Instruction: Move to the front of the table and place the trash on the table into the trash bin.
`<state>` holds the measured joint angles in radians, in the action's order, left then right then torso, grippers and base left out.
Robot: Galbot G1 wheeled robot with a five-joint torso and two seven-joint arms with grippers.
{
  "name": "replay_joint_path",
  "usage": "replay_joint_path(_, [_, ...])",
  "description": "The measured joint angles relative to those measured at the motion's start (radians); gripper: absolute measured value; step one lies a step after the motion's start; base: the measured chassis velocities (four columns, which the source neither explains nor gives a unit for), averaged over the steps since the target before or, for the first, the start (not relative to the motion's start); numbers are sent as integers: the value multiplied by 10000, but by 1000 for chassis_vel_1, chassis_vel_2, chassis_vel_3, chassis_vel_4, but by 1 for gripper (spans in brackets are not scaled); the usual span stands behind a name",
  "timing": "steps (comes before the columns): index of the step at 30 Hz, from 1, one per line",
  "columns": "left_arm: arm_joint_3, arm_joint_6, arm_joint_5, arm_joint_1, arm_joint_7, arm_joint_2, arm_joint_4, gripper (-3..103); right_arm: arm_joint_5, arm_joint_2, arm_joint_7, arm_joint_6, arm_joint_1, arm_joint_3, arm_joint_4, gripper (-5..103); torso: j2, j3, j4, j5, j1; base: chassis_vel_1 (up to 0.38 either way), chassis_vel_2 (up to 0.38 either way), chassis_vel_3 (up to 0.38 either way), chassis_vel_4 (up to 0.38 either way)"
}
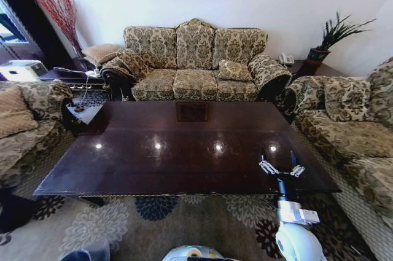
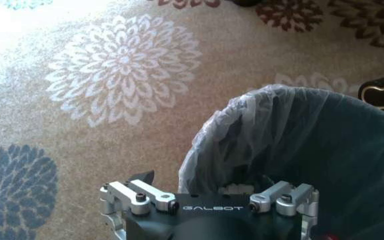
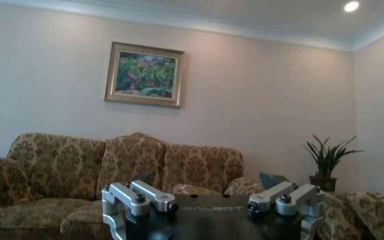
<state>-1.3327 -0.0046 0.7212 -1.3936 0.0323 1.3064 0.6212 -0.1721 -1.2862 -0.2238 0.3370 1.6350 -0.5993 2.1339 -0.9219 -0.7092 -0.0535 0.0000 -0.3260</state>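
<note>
The right gripper, fingers spread apart, hovers over the near right corner of the table.

The table, long and dark glossy brown with an inlaid square near its far edge, is sitting on the patterned carpet between the sofas. The trash bin, round and black, is standing upright on the carpet, its translucent bag folding over the rim.

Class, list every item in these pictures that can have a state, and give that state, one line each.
Dark glossy brown wooden coffee table: bare top, no trash on it.
Round black trash bin with translucent white liner: open, bag folded over rim.
Right end effector: open, over the table's near right corner.
Left end effector: open, above the bin's rim.
</note>
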Motion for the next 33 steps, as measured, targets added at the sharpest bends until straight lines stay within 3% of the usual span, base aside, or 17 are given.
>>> replay_joint_path(26, [0, 1, 4, -5, 0, 0, 19, 100, 0, 0, -1, -2, 0, 0, 1, 100, 0, 0, 0, -1, 0, 0, 0, 0, 0])
replay_joint_path(29, [-44, 83, 46, -63, 0, 36, 274, 100, 0, 0, -1, -2, 0, 0, 2, 100, 0, 0, 1, -2, 0, 0, 0, 0, 0])
replay_joint_path(33, [-292, 485, 264, -339, -35, 234, 1485, 100, 0, 0, -1, -2, 0, 0, 2, 100, 0, 0, 0, 1, 0, 0, 0, 0, 0])
